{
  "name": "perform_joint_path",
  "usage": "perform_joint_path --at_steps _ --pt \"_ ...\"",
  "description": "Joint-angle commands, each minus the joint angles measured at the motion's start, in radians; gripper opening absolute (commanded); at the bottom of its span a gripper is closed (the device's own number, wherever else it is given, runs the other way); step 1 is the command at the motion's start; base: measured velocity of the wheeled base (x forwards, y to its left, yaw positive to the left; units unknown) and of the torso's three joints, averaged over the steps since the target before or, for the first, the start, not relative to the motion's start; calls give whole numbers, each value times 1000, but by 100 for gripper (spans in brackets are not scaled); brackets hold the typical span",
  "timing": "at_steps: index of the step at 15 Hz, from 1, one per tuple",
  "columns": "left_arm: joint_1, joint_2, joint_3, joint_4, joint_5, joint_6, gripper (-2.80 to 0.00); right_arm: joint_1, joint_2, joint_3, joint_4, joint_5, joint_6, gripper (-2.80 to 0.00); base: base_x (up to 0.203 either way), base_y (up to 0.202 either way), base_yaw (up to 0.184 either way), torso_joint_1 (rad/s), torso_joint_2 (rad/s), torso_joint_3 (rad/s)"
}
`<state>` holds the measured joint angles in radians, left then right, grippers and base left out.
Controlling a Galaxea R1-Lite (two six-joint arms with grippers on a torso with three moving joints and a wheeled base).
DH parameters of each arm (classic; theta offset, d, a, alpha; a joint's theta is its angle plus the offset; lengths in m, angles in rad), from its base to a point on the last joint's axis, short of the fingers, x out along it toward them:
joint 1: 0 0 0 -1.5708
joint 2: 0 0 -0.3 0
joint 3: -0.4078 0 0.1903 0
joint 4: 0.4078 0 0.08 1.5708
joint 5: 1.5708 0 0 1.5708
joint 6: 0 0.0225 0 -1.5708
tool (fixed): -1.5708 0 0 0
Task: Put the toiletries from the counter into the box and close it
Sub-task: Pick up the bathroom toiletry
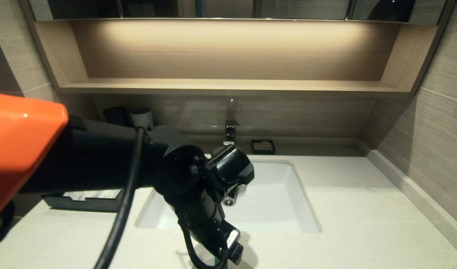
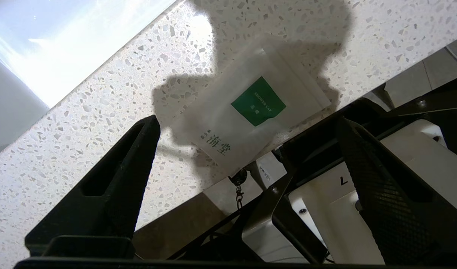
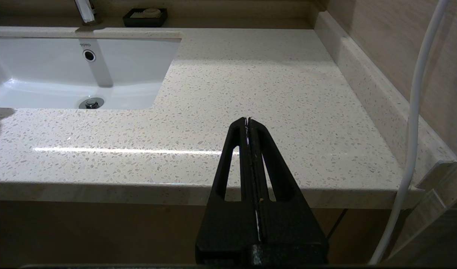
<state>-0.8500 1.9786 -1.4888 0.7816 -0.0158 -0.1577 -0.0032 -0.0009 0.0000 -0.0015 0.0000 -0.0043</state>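
A small squarish toiletries packet point(image 2: 251, 112) with a green label lies flat at the front edge of the speckled counter point(image 2: 82, 123), one corner just over the edge. My left gripper point(image 2: 248, 118) hovers above it, open, one finger to each side and nothing between them. In the head view my left arm point(image 1: 198, 194) reaches down in front of the sink and hides the packet. The black box point(image 1: 82, 201) with a white top sits left of the sink, mostly behind that arm. My right gripper point(image 3: 248, 119) is shut and empty, low before the counter's front edge, right of the sink.
The white sink point(image 1: 273, 201) is set in the middle of the counter, with a faucet point(image 1: 231, 130) and a small black soap dish point(image 1: 263, 147) behind it. A dark cup and a light one stand at the back left. A raised ledge point(image 3: 382, 97) borders the right wall.
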Motion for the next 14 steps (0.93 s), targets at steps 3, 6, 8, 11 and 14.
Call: perform_joint_path --at_steps 3,6,8,11,14 --pt "-9 58 -31 25 48 -3 0 0 1 2 0 0 0 -280 0 0 0 0 0 0" --pt "-9 68 -39 25 71 -31 0 0 1 2 0 0 0 -280 0 0 0 0 0 0" --pt "-9 74 -39 25 71 -40 0 0 1 2 0 0 0 -280 0 0 0 0 0 0" --pt "-9 72 -44 25 71 -43 0 0 1 2 0 0 0 -280 0 0 0 0 0 0" --pt "-9 75 -44 24 68 -43 0 0 1 2 0 2 0 -280 0 0 0 0 0 0"
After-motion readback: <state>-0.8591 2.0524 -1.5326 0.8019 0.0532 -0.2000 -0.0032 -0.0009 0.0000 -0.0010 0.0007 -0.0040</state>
